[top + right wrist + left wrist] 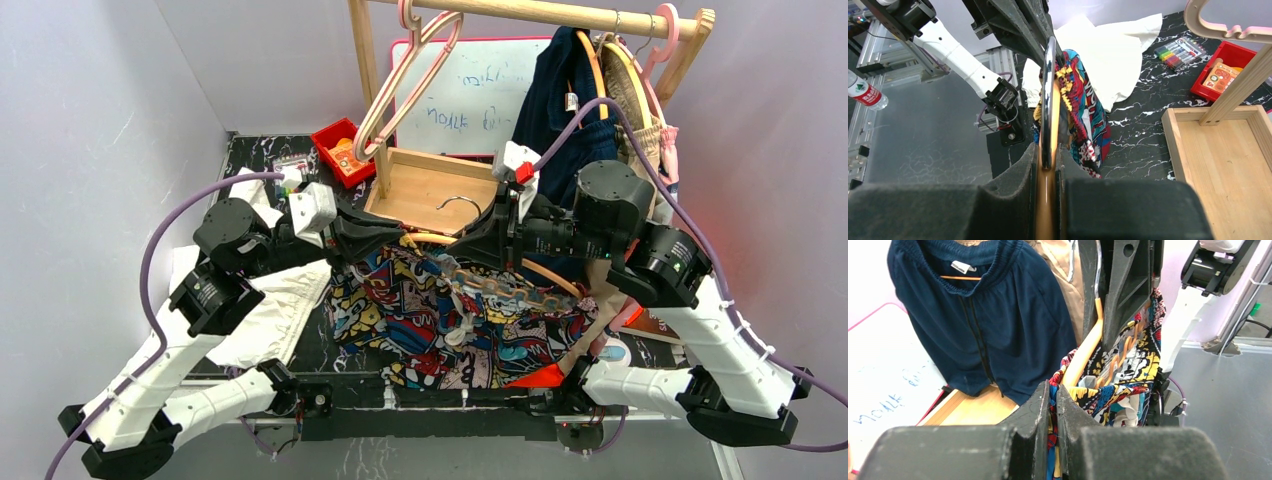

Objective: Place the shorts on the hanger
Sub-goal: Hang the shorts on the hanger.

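Padded black fingers (1035, 410) of the left hand (1053, 390) fill the bottom of its wrist view. They are pressed together on a fold of the shorts (1128, 375), and the thin comic-print cloth in blue, red and yellow bunches between them. The right hand (1047, 150) is also closed. Its 2 foam-faced fingers clamp the hanger (1044, 210) at its slim, glossy light-orange neck, and the bright curved metal hook (1048, 90) runs up between them.

From above, the shorts hang crumpled in the air above the middle of the black marbled surface (1143, 125). A white drawstring (460, 325) lies on top of them, and the hanger's zigzag lower bar shows against the fabric just beside the right hand.

A plain white cloth (275, 310) lies flat along the left edge. A shallow wooden tray (430, 185) sits at the far edge, with a red plastic bin (340, 150) toward the far left corner. Behind them, a dark navy garment (560, 100) with a gathered waistband hangs from a round wooden rail (540, 15).
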`<state>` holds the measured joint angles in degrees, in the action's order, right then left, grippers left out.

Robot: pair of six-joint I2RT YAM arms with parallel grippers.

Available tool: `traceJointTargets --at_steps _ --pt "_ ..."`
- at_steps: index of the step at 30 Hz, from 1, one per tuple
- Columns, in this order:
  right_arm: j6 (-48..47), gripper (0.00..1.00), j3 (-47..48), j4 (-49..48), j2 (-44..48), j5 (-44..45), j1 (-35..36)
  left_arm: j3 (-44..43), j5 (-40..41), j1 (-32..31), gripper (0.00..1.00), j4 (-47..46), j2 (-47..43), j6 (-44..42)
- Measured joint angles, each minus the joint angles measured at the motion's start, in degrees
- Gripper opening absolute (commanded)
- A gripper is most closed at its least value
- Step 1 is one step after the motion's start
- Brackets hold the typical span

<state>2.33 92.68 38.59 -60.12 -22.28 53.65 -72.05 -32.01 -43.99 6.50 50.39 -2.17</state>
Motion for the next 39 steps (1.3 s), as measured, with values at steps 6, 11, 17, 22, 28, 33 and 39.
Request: traceJointTargets --at_steps 6,11,17,22,28,33,39 --pt "0.0 0.0 -0.7 -0.2 1.9 0.1 0.0 1.9 4.5 0.0 0.0 2.0 -4.0 -2.0" --pt "0.3 0.0 -0.7 -0.9 2.9 -0.4 0.1 2.8 7.8 0.0 0.0 3.9 -7.2 -3.7" --pt "1.1 0.0 -1.6 -2.4 3.0 -1.3 0.1 3.0 8.2 0.0 0.22 4.5 -7.6 -3.8" --pt "1.7 0.0 -1.6 -2.7 2.6 -1.2 0.1 3.0 7.1 0.0 0.78 4.8 -7.0 -3.2" --pt "1.6 0.0 -1.6 -2.6 2.4 -0.8 0.1 2.9 5.2 0.0 0.91 5.4 -7.5 -3.0" --pt "1.5 0.0 -1.6 -2.3 1.9 -1.4 0.1 -1.4 1.3 0.0 0.92 7.6 -6.2 -3.9" --pt "1.5 0.0 -1.0 -1.7 -0.3 -3.2 0.1 -7.3 -4.9 0.0 0.92 10.8 -1.7 -6.0"
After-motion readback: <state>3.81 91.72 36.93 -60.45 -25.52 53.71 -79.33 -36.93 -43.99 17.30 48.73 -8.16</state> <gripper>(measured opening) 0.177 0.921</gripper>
